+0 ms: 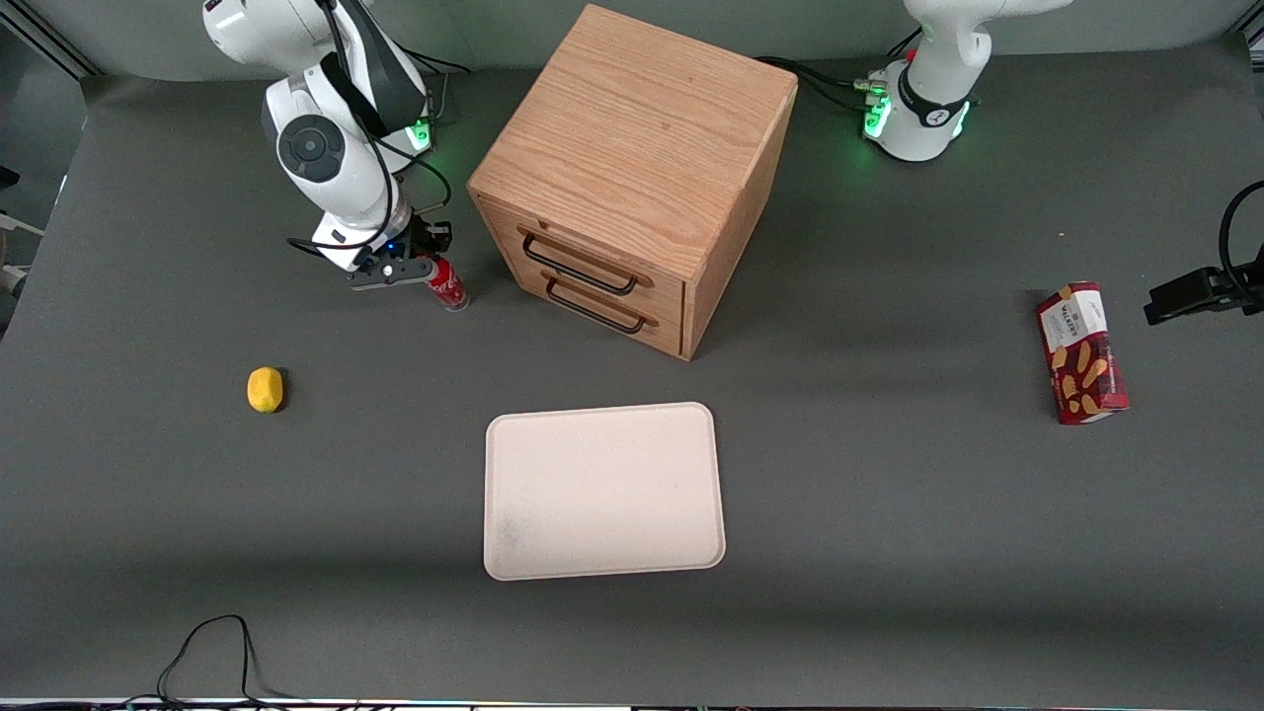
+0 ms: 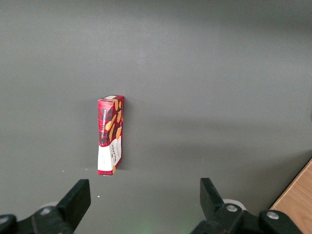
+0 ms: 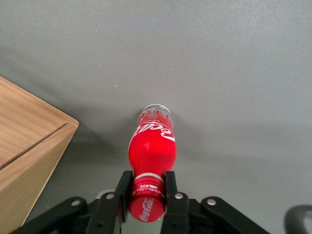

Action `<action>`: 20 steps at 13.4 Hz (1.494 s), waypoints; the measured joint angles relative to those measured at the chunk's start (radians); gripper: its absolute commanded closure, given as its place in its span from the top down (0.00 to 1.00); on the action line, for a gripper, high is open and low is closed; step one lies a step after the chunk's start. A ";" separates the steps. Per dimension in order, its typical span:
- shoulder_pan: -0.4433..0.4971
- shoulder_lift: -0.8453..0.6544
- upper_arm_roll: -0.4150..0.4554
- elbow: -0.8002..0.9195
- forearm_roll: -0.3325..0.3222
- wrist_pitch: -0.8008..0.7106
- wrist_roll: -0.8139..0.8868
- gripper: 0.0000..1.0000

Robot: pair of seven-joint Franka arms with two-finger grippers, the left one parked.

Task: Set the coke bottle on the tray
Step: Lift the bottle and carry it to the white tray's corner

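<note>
The coke bottle (image 1: 448, 284) is small and red with white lettering, and leans a little on the table beside the wooden cabinet, toward the working arm's end. In the right wrist view the coke bottle (image 3: 151, 145) points its clear base away from the camera. My right gripper (image 1: 425, 270) is at the bottle's top. Its fingers (image 3: 124, 187) press on both sides of the red cap, so my gripper (image 3: 148, 179) is shut on it. The cream-white tray (image 1: 602, 489) lies flat and bare, nearer the front camera than the cabinet and well apart from the bottle.
A wooden two-drawer cabinet (image 1: 632, 168) stands right beside the bottle; its corner shows in the right wrist view (image 3: 24, 141). A yellow lemon (image 1: 265, 389) lies nearer the camera than the gripper. A red biscuit box (image 1: 1081, 353) lies toward the parked arm's end. A black cable (image 1: 212, 642) loops at the front edge.
</note>
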State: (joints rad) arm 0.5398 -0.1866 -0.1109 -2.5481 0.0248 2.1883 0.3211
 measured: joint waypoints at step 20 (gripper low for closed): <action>-0.090 0.445 -0.087 1.239 0.045 -0.936 -0.012 0.00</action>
State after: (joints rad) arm 0.4499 0.2579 -0.1981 -1.3093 0.0694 1.2519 0.3094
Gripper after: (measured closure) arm 0.687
